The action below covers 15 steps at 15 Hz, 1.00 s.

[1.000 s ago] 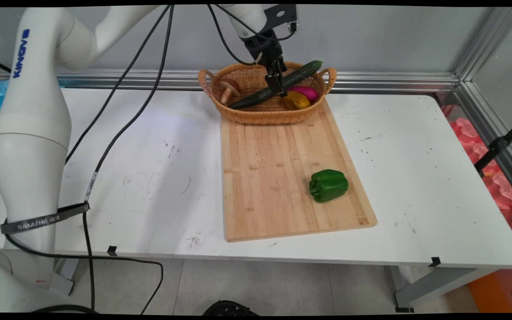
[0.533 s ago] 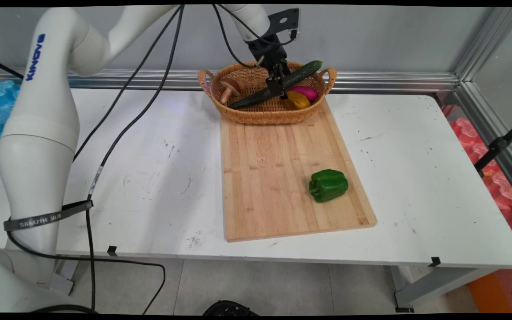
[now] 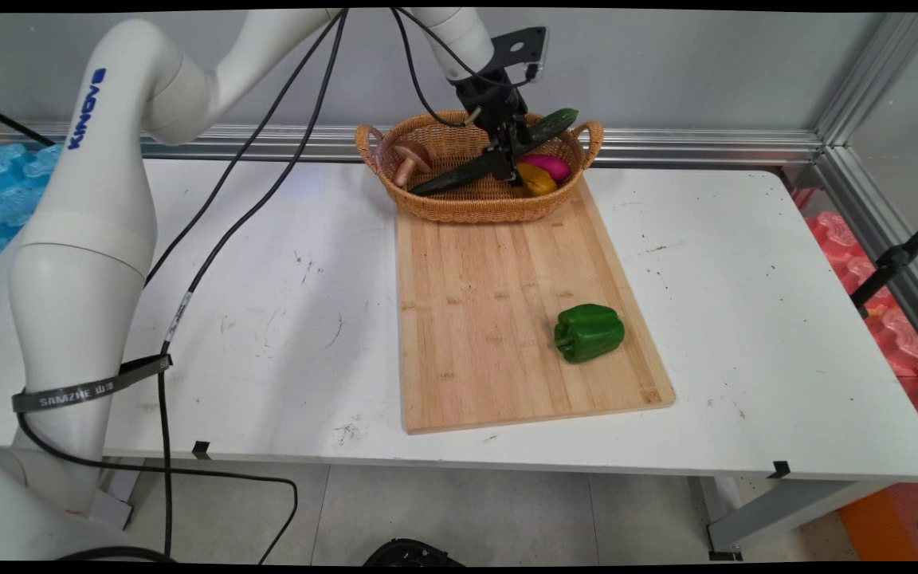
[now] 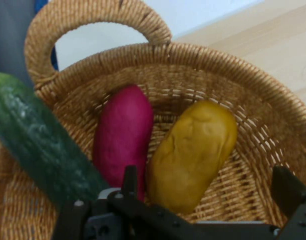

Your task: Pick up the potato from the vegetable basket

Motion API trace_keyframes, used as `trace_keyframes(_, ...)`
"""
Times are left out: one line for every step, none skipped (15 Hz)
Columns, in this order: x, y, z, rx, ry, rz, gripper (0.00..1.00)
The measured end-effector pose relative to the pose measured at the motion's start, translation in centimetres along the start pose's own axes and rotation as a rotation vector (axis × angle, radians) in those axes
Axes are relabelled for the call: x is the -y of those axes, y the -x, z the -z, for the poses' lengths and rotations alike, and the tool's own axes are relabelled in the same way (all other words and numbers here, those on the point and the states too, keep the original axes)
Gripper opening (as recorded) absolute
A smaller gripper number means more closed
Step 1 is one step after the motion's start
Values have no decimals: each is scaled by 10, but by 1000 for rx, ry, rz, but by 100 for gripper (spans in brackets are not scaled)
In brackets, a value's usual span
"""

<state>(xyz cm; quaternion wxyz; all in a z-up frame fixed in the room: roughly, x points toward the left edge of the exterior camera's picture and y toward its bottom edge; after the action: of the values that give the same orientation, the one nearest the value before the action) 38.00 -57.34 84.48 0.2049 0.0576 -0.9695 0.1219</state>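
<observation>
Gripper down inside basket, low over the contents; in hand view gripper spread wide, fingers well apart, nothing clamped btwn them. Yellow spud sitting right in the gap, nearest thing to the tips, but contact can't be made out. Same spud in main view on basket's right side, toward its near wall. Pink spud just beside the yellow one, touching or nearly so; in main view just behind it, also right half of basket. Cuke laid diagonally across basket, low end at left-front, top end poking over the right-rear rim by the handle; in hand view cuke slanting past the left finger, just beside it. Mushroom at basket's left end, leaning on the wall, well apart from gripper. So far: four items in basket, none lifted, none gripped. Outside basket: board running from basket's front toward the near side, basket's front edge resting on its far end; pepper alone on board, well in front of basket and a bit right. All on table. Writing: strap far left-front of basket, white letters "SAMZHE" plus a small mark or two, unreadable. No labels or brands seen on veg, basket or board.
</observation>
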Motion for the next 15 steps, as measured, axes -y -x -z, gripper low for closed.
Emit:
trace_keyframes(1,0,-3,-5,5,-5,100)
trace_keyframes(2,0,-5,-9,8,-8,100)
trace_keyframes(3,0,-9,-14,11,-11,100)
trace_keyframes(4,0,-12,-19,12,-13,100)
trace_keyframes(5,0,-15,-23,14,-14,100)
trace_keyframes(7,0,-19,-28,15,-15,100)
trace_keyframes(8,1,-22,-32,16,-16,100)
trace_keyframes(8,1,-24,-35,18,-16,100)
trace_keyframes(9,1,-26,-37,19,-16,100)
trace_keyframes(9,2,-29,-39,22,-17,100)
trace_keyframes(9,2,-31,-40,24,-18,100)
trace_keyframes(10,3,-33,-41,26,-18,100)
trace_keyframes(10,3,-34,-43,28,-18,100)
trace_keyframes(10,4,-37,-44,31,-18,100)
trace_keyframes(10,5,-38,-44,33,-18,100)
